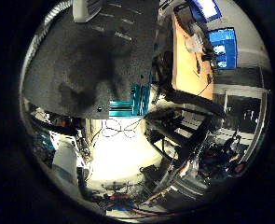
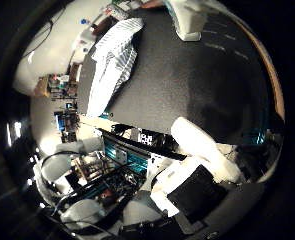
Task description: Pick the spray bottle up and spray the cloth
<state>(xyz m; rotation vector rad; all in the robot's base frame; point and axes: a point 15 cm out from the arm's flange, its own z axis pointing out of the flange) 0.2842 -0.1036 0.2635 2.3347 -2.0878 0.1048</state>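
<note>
while the hand hangs over the dark mat, seemingly empty and uncurled, the cloth lies beside the spray bottle.

mat: mostly bare | obstacles: cloth, possibly spray bottle at edge

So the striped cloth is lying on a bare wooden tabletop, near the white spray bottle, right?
Not quite. The thumb side palm view shows the striped cloth lying on a dark grey mat, not bare wood. The white spray bottle does stand near it on that mat.
</note>
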